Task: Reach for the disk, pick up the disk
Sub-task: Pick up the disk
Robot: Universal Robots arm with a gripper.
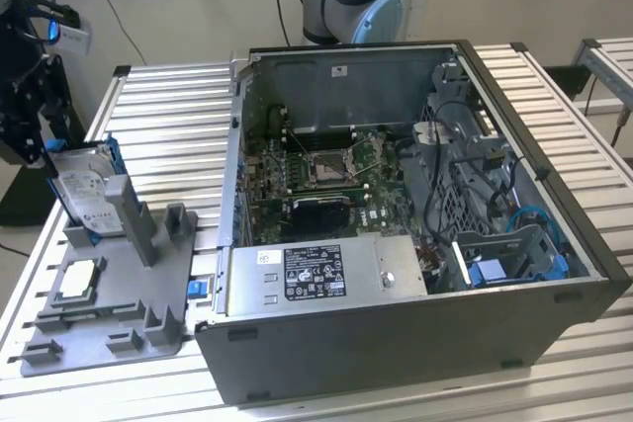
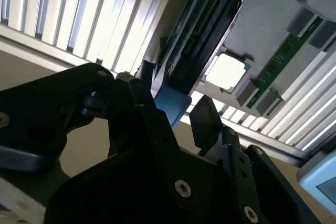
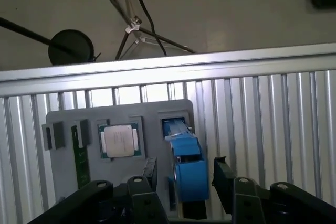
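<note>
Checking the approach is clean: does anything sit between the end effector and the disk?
Nothing visible does. In the first wrist view the open end effector straddles the disk at its blue-framed edge.

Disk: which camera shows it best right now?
The exterior view: the disk stands upright in the grey holder, with its labelled face and blue frame plain to see. The first wrist view shows the disk edge-on between the fingers of the open gripper. The second wrist view shows its dark edge and blue tab.
</note>
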